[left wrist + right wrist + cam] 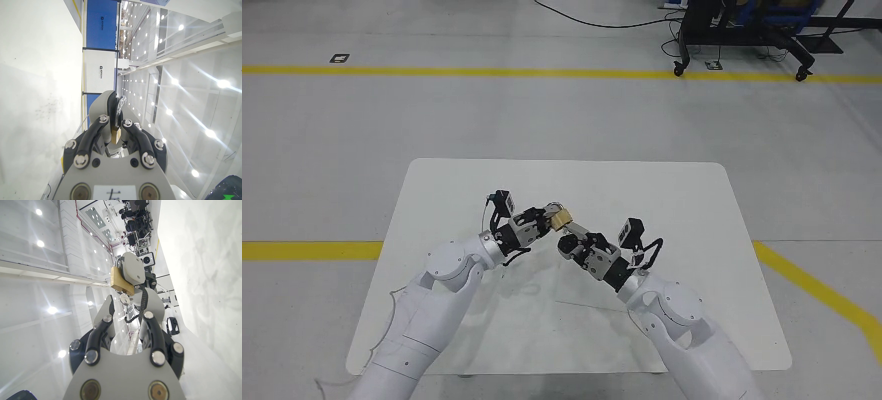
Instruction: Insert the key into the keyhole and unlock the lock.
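Observation:
A brass padlock (560,216) is held up above the middle of the white table (442,190). My left gripper (118,107) is shut on its silver shackle (120,106), and the brass body (115,135) sticks out toward my right gripper. A small silver key (124,298) sticks out of the padlock's (120,280) underside, seemingly seated in the keyhole. My right gripper (127,301) is open, and the key's head lies between its fingertips without touching either pad. In the top view the left gripper (540,221) and right gripper (571,243) meet tip to tip.
The tabletop (204,262) under both arms carries nothing else. A black wheeled equipment stand (742,35) stands on the floor far behind the table. Yellow floor lines (442,70) run past it.

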Robot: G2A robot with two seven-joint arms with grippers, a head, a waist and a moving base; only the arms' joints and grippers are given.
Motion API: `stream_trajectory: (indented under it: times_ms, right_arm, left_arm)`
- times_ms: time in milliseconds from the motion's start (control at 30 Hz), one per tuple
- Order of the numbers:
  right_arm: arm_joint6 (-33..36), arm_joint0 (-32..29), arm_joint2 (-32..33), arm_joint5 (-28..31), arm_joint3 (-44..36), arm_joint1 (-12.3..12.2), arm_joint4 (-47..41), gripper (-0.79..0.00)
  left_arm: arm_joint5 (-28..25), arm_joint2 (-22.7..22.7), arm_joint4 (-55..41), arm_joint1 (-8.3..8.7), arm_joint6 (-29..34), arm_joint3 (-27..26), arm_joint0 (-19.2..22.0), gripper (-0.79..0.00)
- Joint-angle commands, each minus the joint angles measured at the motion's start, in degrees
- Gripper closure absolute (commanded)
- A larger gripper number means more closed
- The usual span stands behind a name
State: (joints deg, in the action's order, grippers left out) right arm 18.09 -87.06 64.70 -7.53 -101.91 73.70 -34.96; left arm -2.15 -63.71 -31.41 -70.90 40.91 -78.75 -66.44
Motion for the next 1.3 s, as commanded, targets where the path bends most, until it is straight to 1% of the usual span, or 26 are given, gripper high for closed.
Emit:
stream_trajectory:
  times_ms: [0,33,67,100,133,433,533,667,733,767,933,1033,1267]
  right_arm:
    - [0.1,0.2,0.1,-0.4,0.4,0.0,-0.6,-0.314]
    - [0.2,0.4,0.1,-0.6,0.5,0.0,-0.8,-0.212]
    - [0.3,0.6,0.1,-0.8,0.8,0.1,-1.1,-0.212]
    - [0.3,0.7,0.1,-1.0,0.9,0.1,-1.4,-0.034]
    - [0.6,0.9,0.1,-1.2,1.1,0.1,-1.9,-0.006]
    - [2.1,1.9,0.4,-2.3,2.5,0.2,-5.2,0.000]
    - [3.4,2.0,0.7,-3.1,2.9,0.3,-7.4,0.000]
    - [8.7,2.6,1.9,-7.2,5.4,0.5,-18.9,0.000]
    - [13.9,3.1,3.0,-10.3,7.9,0.6,-27.6,0.000]
    - [15.9,3.6,3.6,-11.8,9.3,0.6,-30.5,0.000]
    - [21.9,5.7,4.5,-18.3,14.1,0.6,-38.4,0.000]
    - [22.0,6.9,4.4,-20.2,15.8,0.6,-39.7,0.000]
    - [22.6,8.0,3.5,-20.7,17.2,0.7,-40.3,0.000]
  left_arm:
    - [-0.1,0.0,0.1,-0.01,0.1,0.0,0.0,0.000]
    - [-0.1,0.0,0.2,-0.01,0.1,0.0,0.0,0.000]
    - [-0.2,-0.1,0.2,-0.02,0.1,0.0,0.0,0.000]
    - [-0.3,-0.1,0.2,-0.03,0.1,0.0,0.0,0.000]
    - [-0.3,-0.1,0.2,-0.03,0.2,0.0,-0.1,0.000]
    - [-0.3,-0.3,0.8,-0.02,0.6,0.0,0.0,0.000]
    - [-0.5,-0.4,1.0,-0.03,0.6,0.0,0.0,0.000]
    - [-1.6,-0.5,1.3,-0.05,0.8,-0.2,-0.2,0.000]
    - [-2.5,-0.6,1.7,-0.03,0.8,-0.4,-0.3,0.000]
    - [-3.0,-0.7,1.9,-0.02,0.7,-0.6,-0.4,0.000]
    - [-4.8,-1.5,1.6,0.09,1.0,-1.3,-1.2,0.000]
    - [-5.1,-1.4,2.5,0.13,1.5,-1.6,-1.3,0.000]
    - [-5.9,-1.4,3.0,0.12,1.3,-2.0,-1.6,0.000]
